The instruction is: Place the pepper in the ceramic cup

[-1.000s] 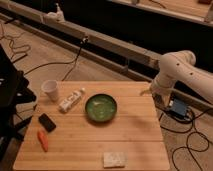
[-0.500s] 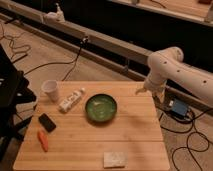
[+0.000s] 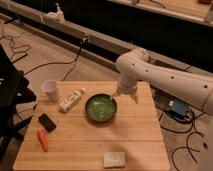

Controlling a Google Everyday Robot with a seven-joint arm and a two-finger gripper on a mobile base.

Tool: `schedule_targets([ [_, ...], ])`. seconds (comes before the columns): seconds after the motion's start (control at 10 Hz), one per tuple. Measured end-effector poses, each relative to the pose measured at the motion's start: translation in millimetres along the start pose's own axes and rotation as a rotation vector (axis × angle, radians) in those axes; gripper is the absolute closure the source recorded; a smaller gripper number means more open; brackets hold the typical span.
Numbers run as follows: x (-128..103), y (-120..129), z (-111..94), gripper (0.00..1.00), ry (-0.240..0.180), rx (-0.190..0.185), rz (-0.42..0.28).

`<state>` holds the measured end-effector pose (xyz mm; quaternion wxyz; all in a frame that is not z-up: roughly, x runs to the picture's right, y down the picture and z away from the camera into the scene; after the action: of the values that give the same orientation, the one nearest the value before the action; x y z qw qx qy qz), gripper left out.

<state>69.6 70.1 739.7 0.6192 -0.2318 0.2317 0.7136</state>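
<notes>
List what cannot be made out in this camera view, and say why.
The end effector, above the table at the green bowl's far rim: its fine detail is blurred by motion.
Bottom of the ceramic cup: hidden by its wall.
Label on the white bottle: too small to read.
Base of the arm: cut off by the right edge.

My arm (image 3: pixel 170 82) runs off the right edge; the pincer (image 3: pixel 125 96) (seemingly by the far rim of the bowl (image 3: pixel 95 114)) looks blurred to me.
</notes>
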Motion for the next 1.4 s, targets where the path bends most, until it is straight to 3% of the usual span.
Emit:
schedule_targets([
  [0.1, 20.4, 40.6, 2.7, 0.2, 0.008, -0.01, -0.099],
  [0.4, 78.1, 130.1, 4.1, 0.2, 0.032, -0.07, -0.28],
  [1.1, 83.3, 137.3, 3.7, 0.2, 0.032, -0.076, -0.295],
  [1.2, 80.3, 144.0, 2.2, 0.2, 0.027, -0.089, -0.295],
  [1.4, 76.5, 190.9, -0.1, 0.2, 0.028, -0.162, -0.344],
])
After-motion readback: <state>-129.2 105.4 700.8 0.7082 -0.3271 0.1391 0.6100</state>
